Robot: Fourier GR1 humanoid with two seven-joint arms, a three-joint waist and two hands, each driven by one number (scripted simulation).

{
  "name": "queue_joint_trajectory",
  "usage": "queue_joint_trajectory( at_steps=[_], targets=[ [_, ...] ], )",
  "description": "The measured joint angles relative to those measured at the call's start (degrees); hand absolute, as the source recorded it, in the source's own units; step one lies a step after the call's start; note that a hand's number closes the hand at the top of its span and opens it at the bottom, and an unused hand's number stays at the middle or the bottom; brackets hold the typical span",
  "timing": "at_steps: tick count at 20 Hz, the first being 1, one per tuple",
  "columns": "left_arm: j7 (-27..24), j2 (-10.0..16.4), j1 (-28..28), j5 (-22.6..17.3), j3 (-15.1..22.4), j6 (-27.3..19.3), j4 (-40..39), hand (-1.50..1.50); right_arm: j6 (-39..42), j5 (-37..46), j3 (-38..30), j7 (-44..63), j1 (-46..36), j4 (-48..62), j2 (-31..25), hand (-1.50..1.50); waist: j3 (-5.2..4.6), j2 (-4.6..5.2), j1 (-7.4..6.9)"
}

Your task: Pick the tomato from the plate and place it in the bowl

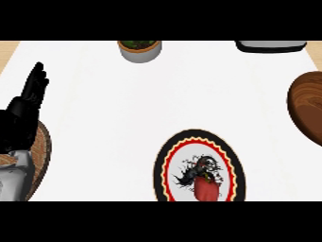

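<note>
A round plate (165, 163) with a black rim, a red and yellow ring and a white centre lies at the bottom middle of the counter in the head view. On its centre shows a red shape (207, 189), which I take to be the tomato, with a black pattern beside it. The wooden bowl (318, 111) sits at the right edge, partly cut off. My left hand (20, 116) rests open at the far left, fingers up, well apart from the plate. My right hand is out of view.
A grey pot with a green plant (140, 49) stands at the back middle. A dark-rimmed grey object (270, 46) sits at the back right. A round wooden, woven-looking object (43, 146) lies under my left forearm.
</note>
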State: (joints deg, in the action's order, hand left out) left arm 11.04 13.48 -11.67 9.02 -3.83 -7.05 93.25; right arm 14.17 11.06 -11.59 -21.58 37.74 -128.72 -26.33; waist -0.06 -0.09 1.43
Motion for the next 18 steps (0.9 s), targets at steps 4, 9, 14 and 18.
queue_joint_trajectory(
  at_steps=[4,9,14,18],
  targets=[
    [-1.16,-0.86,-0.42,0.22,0.81,0.30,-0.84,0.00,1.48,-7.39,-6.40,3.52,-9.37,8.31,-1.96,1.50,0.04,0.18,-1.22],
    [-1.75,-1.68,-1.08,0.95,1.48,0.20,-2.22,0.00,1.69,-11.32,-10.28,5.96,-23.38,22.09,-5.13,1.50,0.08,0.30,-2.11],
    [-0.99,-1.22,-2.49,0.77,0.82,0.69,-2.24,0.00,-2.00,-5.75,-11.30,0.77,-35.02,38.04,-7.83,1.50,0.10,0.37,-2.51],
    [-1.36,-1.46,-2.59,0.83,1.03,0.95,-2.42,0.00,-7.77,1.79,-10.64,-4.49,-42.48,50.26,-9.69,1.50,0.16,0.54,-3.10]
  ],
)
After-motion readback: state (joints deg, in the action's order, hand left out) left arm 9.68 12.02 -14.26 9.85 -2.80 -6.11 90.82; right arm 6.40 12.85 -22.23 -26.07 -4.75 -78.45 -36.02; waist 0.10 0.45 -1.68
